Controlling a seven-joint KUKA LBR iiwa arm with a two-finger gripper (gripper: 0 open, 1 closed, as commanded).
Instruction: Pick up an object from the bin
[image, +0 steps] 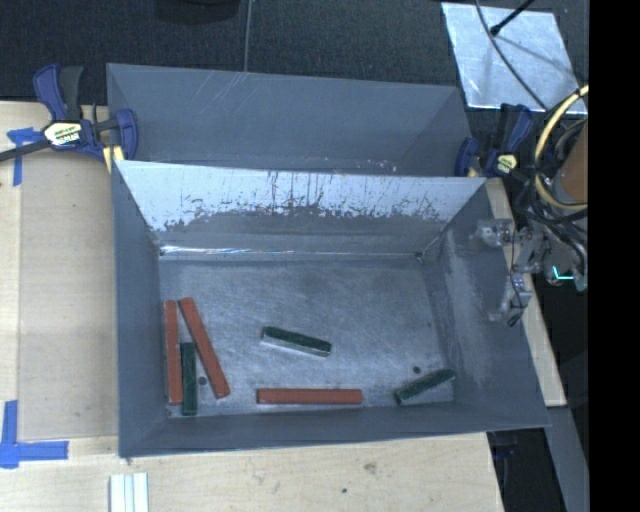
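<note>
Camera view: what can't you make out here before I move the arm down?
- Gripper, over the bin's right wall: too small and merged with cables to judge its height.
- Left dark green stick: near end lost in shadow beside a red-brown stick.
- Right-corner dark green stick: flat or leaning on the wall, too small to tell.
</note>
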